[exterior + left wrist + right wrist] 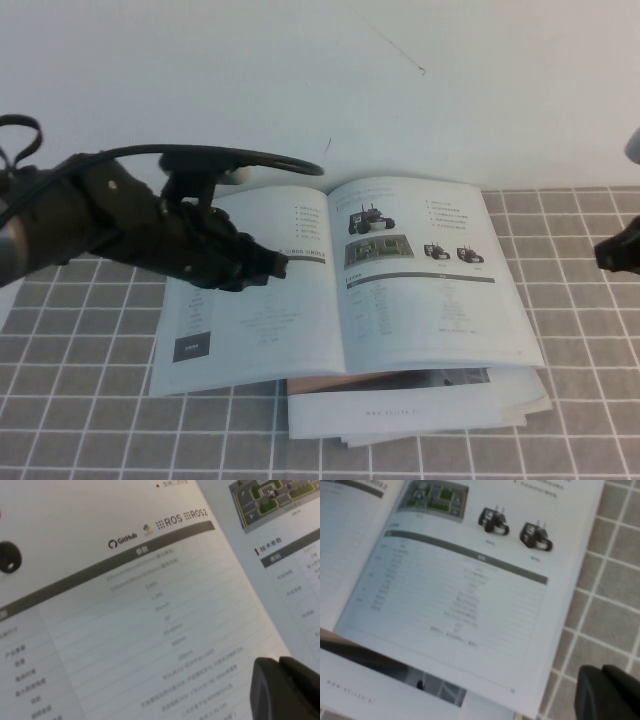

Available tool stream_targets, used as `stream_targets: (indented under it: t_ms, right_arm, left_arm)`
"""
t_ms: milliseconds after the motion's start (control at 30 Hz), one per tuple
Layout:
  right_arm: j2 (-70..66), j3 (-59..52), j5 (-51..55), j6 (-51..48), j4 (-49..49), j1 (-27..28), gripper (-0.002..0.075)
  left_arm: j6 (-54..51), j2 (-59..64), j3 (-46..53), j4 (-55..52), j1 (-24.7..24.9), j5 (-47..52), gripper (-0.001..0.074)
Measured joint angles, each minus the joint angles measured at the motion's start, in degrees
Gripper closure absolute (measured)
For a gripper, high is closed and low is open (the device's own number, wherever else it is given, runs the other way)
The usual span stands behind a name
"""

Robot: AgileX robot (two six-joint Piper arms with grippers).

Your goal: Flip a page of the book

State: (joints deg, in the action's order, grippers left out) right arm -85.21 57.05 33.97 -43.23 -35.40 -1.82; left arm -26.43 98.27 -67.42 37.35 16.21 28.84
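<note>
High view: book [345, 280] lying open, flat on the tiled surface [80, 340], roughly mid-surface toward the back edge, on top of a stack of booklets [420, 405] poking out beneath its near side. Page [430, 270] with dark wheeled robots, green picture and table forming the right half, flat, not lifted. Left gripper [270, 265] hovering low over the left half, tip near the spine; not touching the paper, its fingers pressed together. Right gripper [620, 250] at the surface's right edge, well apart from the book, only partly in frame.

Left wrist view: close over the left half's spec table and logo line, spine and the neighbouring leaf beyond. Dark finger tips [285, 690] just above the print; pressed together.

Right wrist view: page and its free edge below the camera, bare tiles beside it, booklets under the near corner. Dark fingers [607, 692] over the tiles just off the page edge, pressed together, gripping nothing.

Step judged: approach only, no leaf raised yet. Next move likely calls for getting to the free outer edge, catching one leaf only, lifting and sweeping across the spine. Glossy thin paper; risk of slipping or grabbing several leaves.
</note>
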Motion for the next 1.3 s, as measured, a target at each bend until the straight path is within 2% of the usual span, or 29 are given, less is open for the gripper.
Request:
stream_targets:
  t_ms: [133,267,333,400,600,700,867,1133,1300]
  right_arm:
    - [-8.63,3.92,-1.71,-9.05,-6.82,-2.13,0.0729]
    - [-15.86,8.91,-1.63,-12.02,-8.50,-3.96,0.0726]
    - [-19.63,11.72,-0.30,-12.40,-8.76,-4.38,0.0698]
    - [-23.04,13.98,1.03,-12.50,-8.76,-4.51,0.0629]
    - [-29.69,18.74,1.73,-12.26,-8.76,-4.51,0.0330]
    - [-31.17,20.05,1.09,-12.16,-8.76,-4.51,0.0247]
    - [-32.16,20.70,-0.43,-11.98,-9.43,-4.51,0.0221]
    - [-34.44,20.70,-1.86,-10.88,-19.79,-4.51,0.0220]
    - [-35.12,20.70,-1.95,-10.77,-21.47,-4.51,0.0220]
  left_arm:
    - [-0.21,6.37,-3.71,0.22,0.47,-1.49,0.0738]
    - [-0.58,11.33,-4.38,0.36,0.61,-5.94,0.0738]
    - [-0.72,13.51,-4.47,0.36,0.61,-7.04,0.0738]
    - [-1.49,15.15,-4.47,0.36,0.61,-6.42,0.0738]
    - [-3.89,16.86,-4.69,0.36,0.61,-4.76,0.0738]
    - [-4.17,16.86,-4.35,0.46,0.61,-4.78,0.0738]
    - [-4.30,16.86,-3.98,0.69,0.61,-5.08,0.0738]
    - [-4.59,16.86,-3.85,0.90,0.61,-5.18,0.0738]
    - [-4.71,16.86,-3.85,0.90,0.61,-5.18,0.0738]
